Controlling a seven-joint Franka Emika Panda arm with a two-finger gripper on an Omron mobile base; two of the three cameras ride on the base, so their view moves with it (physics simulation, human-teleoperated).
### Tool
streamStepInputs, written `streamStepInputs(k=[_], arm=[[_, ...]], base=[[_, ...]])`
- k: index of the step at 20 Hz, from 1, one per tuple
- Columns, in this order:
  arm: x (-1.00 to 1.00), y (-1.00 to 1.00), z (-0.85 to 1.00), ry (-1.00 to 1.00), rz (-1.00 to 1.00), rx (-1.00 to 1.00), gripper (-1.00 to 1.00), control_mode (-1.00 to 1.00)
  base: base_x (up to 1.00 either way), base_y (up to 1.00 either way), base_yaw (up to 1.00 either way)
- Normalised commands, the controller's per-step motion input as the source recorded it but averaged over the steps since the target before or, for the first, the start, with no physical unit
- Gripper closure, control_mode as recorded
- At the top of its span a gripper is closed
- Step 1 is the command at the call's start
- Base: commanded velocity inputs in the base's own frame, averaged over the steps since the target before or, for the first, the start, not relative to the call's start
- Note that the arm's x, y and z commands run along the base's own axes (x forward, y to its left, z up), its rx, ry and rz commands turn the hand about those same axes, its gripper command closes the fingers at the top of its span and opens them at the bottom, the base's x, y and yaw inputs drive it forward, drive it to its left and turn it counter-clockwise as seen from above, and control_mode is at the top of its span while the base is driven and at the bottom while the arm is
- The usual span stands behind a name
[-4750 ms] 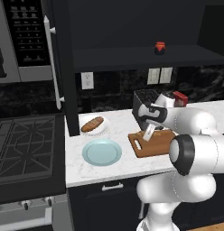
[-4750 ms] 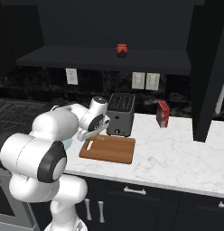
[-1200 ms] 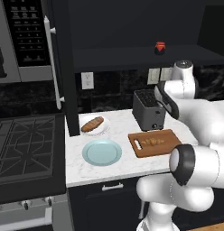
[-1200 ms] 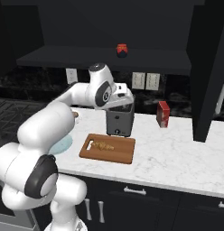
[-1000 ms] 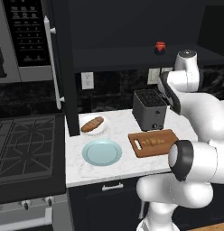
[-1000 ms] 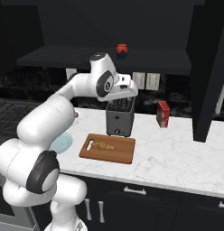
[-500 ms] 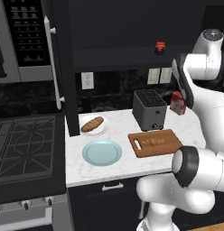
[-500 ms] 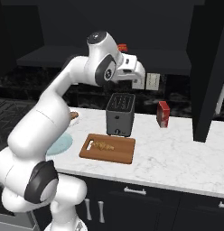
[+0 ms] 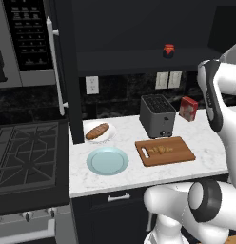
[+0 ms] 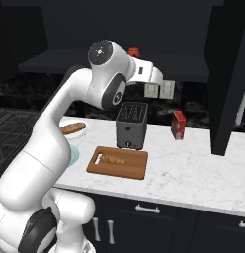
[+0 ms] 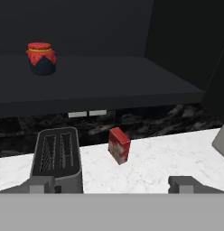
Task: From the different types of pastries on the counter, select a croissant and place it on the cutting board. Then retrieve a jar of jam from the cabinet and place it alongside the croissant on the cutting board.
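The ridged croissant (image 9: 160,149) lies on the wooden cutting board (image 9: 179,155) in front of the toaster. The jar of jam (image 11: 41,58), dark with a red top, stands on the open shelf of the black cabinet (image 11: 114,83), up and to the left in the hand view. My gripper (image 11: 113,186) is raised to about shelf height, out over the counter (image 11: 168,158). It is open, and nothing sits between its fingertips (image 11: 41,184). In the right base view the jar (image 10: 134,52) peeks out just behind my arm. The oblong roll (image 9: 97,131) rests on a white plate at the left.
A grey toaster (image 9: 157,115) stands behind the board, and a red box (image 9: 188,108) leans by the wall to its right. An empty light-blue plate (image 9: 107,160) sits left of the board. The stove (image 9: 24,157) borders the counter's left end.
My arm has swung up from toaster height toward the cabinet shelf. The gripper stays open, and the croissant lies still on the board.
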Motion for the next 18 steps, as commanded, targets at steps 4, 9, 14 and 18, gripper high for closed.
streamStepInputs(k=[4, 9, 14, 18], arm=[[-0.01, 0.13, 0.91, -0.1, 0.05, 0.0, -1.0, -1.0], [0.0, 0.15, 0.85, 0.12, 0.13, 0.12, -1.0, -1.0], [-0.01, 0.24, 0.31, 0.01, 0.1, 0.06, -1.0, -1.0], [0.0, 0.19, -0.03, -0.41, 0.02, 0.0, -1.0, -1.0]], base=[[0.0, 0.0, 0.0], [0.0, 0.0, 0.0], [0.0, 0.0, 0.0], [0.0, 0.0, 0.0]])
